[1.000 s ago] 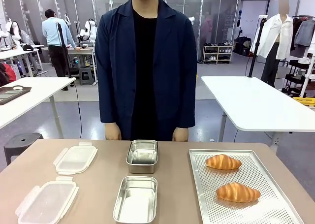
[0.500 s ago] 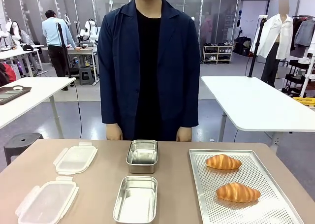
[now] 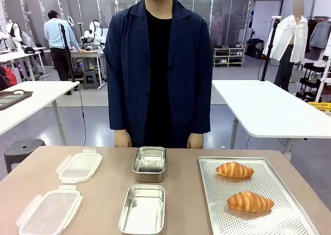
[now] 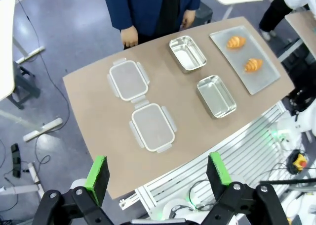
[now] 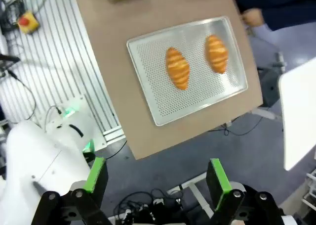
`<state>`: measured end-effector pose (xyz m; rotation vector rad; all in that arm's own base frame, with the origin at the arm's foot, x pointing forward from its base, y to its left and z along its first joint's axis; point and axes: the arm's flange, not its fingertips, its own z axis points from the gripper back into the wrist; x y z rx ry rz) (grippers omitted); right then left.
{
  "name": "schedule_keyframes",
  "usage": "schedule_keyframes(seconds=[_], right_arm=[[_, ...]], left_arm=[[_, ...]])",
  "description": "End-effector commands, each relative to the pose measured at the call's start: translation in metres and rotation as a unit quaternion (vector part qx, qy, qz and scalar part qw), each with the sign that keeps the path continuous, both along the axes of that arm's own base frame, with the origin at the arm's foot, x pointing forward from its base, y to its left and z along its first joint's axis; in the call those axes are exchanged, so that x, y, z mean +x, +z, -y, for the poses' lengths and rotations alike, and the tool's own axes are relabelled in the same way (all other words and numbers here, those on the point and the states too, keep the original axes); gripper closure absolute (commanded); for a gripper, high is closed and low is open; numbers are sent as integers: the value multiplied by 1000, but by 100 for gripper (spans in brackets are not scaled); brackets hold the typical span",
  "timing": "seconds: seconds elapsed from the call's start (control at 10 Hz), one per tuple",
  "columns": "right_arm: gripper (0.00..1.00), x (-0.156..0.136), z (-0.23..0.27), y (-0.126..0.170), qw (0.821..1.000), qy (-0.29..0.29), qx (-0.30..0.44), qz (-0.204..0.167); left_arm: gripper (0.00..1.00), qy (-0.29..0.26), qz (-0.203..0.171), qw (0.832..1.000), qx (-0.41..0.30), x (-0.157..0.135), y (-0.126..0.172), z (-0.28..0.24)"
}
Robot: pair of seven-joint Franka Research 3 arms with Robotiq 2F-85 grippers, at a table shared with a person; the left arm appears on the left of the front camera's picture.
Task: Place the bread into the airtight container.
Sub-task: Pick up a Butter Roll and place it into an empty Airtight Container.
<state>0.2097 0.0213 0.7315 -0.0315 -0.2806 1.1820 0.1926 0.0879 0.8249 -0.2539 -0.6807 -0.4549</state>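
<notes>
Two croissants, the bread, lie on a perforated metal tray point(image 3: 282, 186) at the table's right: one farther back point(image 3: 234, 169), one nearer point(image 3: 249, 201). Two open steel airtight containers stand mid-table, the far one point(image 3: 150, 163) and the near one point(image 3: 143, 208). Their clear lids point(image 3: 79, 166) point(image 3: 49, 210) lie at the left. High above the table, my left gripper point(image 4: 158, 170) hangs open and empty, with the containers point(image 4: 187, 53) point(image 4: 216, 96) far below. My right gripper point(image 5: 156, 175) is open and empty too, high above the tray point(image 5: 163, 101) and its croissants point(image 5: 177, 67) point(image 5: 216, 53).
A person in a dark jacket stands at the far edge, hands point(image 3: 122, 138) point(image 3: 195, 140) hanging just behind the table. Bare tabletop lies between the lids, containers and tray. Ribbed metal rails and cables point(image 5: 44, 62) run along the robot's side of the table.
The person has shifted slightly to the right. Nothing on the table has moved.
</notes>
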Motion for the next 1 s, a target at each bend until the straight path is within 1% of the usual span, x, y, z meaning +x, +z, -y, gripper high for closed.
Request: schedule_keyframes(seconds=[0.0,0.1,0.2,0.3,0.4,0.5,0.6,0.7,0.8,0.9], right_arm=[[0,30,1,-45,999,14,-48,14],[0,45,-6,-69,998,47,-39,-2],[0,60,-9,-99,998,59,-33,-4],[0,71,-13,-129,996,77,-36,6],[0,85,-20,-158,994,106,-27,-5],[0,102,-27,-184,994,106,-33,-2],[0,121,-35,-213,992,120,-48,-12],[0,134,-41,-232,990,122,-73,-13],[0,143,-45,-250,988,137,-73,-20],[0,153,-45,-268,988,135,-67,-34]], left_arm=[[0,-6,2,1000,3,-1,1,1],[0,-6,2,1000,3,-1,1,1],[0,-6,2,1000,3,-1,1,1],[0,-6,2,1000,3,-1,1,1],[0,-6,2,1000,3,-1,1,1],[0,-6,2,1000,3,-1,1,1],[0,-6,2,1000,3,-1,1,1],[0,-6,2,1000,3,-1,1,1],[0,-6,2,1000,3,-1,1,1],[0,-6,2,1000,3,-1,1,1]])
